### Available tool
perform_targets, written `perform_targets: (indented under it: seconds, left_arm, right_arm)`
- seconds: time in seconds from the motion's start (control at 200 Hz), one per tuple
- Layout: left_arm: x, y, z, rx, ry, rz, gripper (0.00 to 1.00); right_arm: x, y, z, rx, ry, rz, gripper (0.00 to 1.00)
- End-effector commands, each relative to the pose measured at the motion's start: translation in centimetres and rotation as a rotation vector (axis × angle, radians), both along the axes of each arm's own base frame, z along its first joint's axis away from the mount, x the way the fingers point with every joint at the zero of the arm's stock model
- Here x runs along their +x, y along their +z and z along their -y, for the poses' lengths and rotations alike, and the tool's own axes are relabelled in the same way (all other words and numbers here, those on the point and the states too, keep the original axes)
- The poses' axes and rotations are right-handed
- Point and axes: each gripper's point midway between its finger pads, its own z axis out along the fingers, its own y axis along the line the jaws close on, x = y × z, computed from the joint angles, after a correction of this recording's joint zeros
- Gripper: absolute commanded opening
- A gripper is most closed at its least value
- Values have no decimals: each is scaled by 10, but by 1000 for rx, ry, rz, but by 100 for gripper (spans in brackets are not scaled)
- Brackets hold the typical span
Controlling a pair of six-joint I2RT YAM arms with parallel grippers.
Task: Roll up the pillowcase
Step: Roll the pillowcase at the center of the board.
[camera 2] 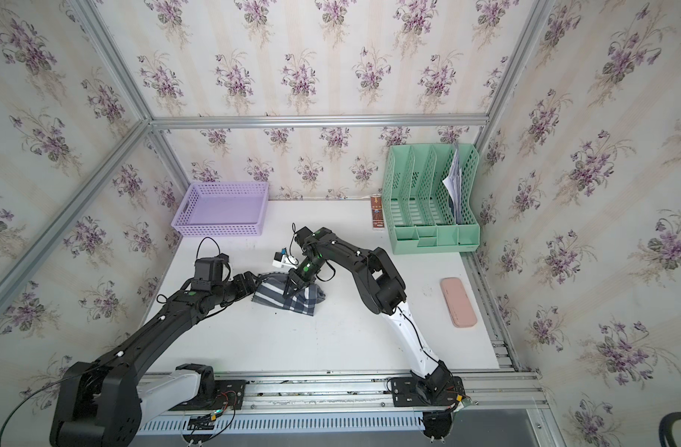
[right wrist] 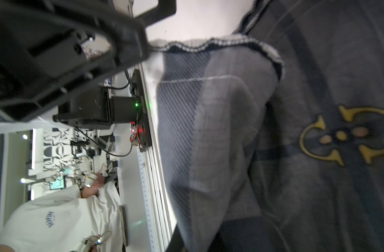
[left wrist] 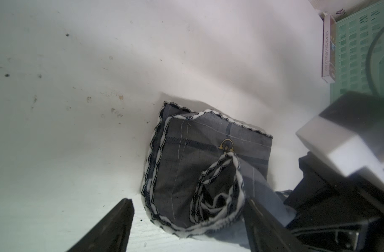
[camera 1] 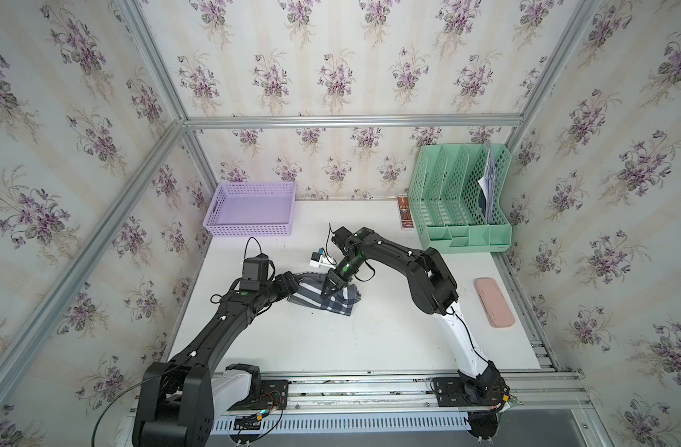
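Note:
The pillowcase [camera 1: 342,301] [camera 2: 306,302] lies bunched and partly rolled in the middle of the white table, dark grey with navy and white stripes. In the left wrist view its coiled, white-edged end [left wrist: 186,157] faces the camera. My left gripper [camera 1: 297,288] [camera 2: 255,289] [left wrist: 188,204] is open, its two fingers on either side of that end, low over the table. My right gripper [camera 1: 328,288] [camera 2: 291,288] comes down from above onto the middle of the roll, shut on a fold. The cloth [right wrist: 295,174] covers the right half of the right wrist view and hides the fingers.
A lilac basket [camera 1: 249,209] stands at the back left. A green file organiser [camera 1: 464,201] with papers is at the back right, a slim brown box [camera 1: 404,212] beside it. A pink case [camera 1: 494,303] lies near the right edge. Bare table lies in front of the cloth.

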Motion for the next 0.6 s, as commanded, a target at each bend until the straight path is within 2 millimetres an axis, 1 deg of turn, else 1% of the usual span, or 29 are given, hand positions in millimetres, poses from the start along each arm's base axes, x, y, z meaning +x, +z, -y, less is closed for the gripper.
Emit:
perform_targets:
  seconds: [0.0, 0.095, 0.14, 0.195, 0.205, 0.225, 0.26, 0.295, 0.315, 0.32, 0.33, 0.345, 0.375, 0.39, 0.4, 0.415, 0.435, 0.494, 0.504, 0.519, 0.544, 0.574, 0.579, 0.594, 0.599]
  left_arm:
    - [9, -1, 11, -38, -54, 28, 84]
    - [13, -10, 15, -46, -71, 12, 83]
    - [14, -14, 15, -43, -74, 9, 81]
    - [16, -18, 13, -31, -70, -2, 76]
    - [16, -19, 13, -28, -69, -4, 75]
    - [16, -20, 12, -23, -67, -10, 74]
    - [17, -23, 12, -15, -68, -17, 71]
    - [17, -26, 10, -6, -63, -32, 66]
    - [17, -28, 9, -1, -60, -43, 63]
    - [17, -29, 9, -1, -60, -45, 63]
    - [17, -30, 10, -1, -61, -51, 62]
    - [16, -31, 10, 0, -61, -59, 61]
    - [17, -35, 5, 23, -47, -73, 59]
    - [17, -36, 5, 27, -45, -78, 57]
    - [17, -38, 4, 28, -45, -83, 56]
    - [16, -40, 4, 29, -44, -91, 52]
    - [16, -41, 4, 30, -42, -98, 49]
    - [17, -41, 4, 27, -40, -100, 47]
    - [16, -47, 4, 28, -39, -122, 46]
    - [15, -50, 4, 28, -40, -133, 45]
    - [15, -51, 4, 27, -38, -136, 45]
    - [16, -51, 4, 27, -36, -138, 44]
    - [16, -51, 4, 27, -36, -138, 44]
    - [16, -51, 4, 27, -36, -137, 45]
    - [16, -51, 4, 26, -35, -138, 45]
  right_arm:
    - [5, -3, -7, 2, -36, -60, 1]
    - [13, -13, -11, -12, -51, -56, 4]
    - [18, -19, -13, -20, -65, -48, 7]
    - [24, -20, -15, -37, -81, -23, 14]
    - [24, -32, -14, -57, -83, -36, 16]
    - [26, -37, -14, -68, -86, -33, 20]
    - [29, -37, -15, -72, -93, -14, 26]
    - [32, -34, -15, -67, -95, 16, 32]
    - [34, -37, -15, -68, -96, 32, 35]
    - [36, -28, -16, -53, -97, 48, 36]
    - [38, -19, -17, -40, -99, 72, 37]
    - [40, -15, -17, -33, -102, 97, 40]
    - [46, -5, -18, -16, -115, 163, 51]
    - [50, 0, -18, -7, -122, 203, 55]
    - [51, 2, -18, -5, -127, 226, 58]
    - [54, 9, -18, 5, -135, 272, 61]
    - [58, 17, -17, 11, -149, 333, 64]
    - [72, 42, -14, 13, -201, 556, 75]
    - [72, 46, -14, 16, -205, 592, 77]
    - [72, 51, -12, 13, -211, 647, 79]
    - [73, 61, -12, 20, -223, 753, 85]
    - [74, 74, -8, 15, -249, 893, 94]
    - [69, 72, -9, 11, -245, 907, 95]
    - [73, 78, -6, 6, -261, 992, 98]
    - [71, 76, -5, -1, -256, 1012, 99]
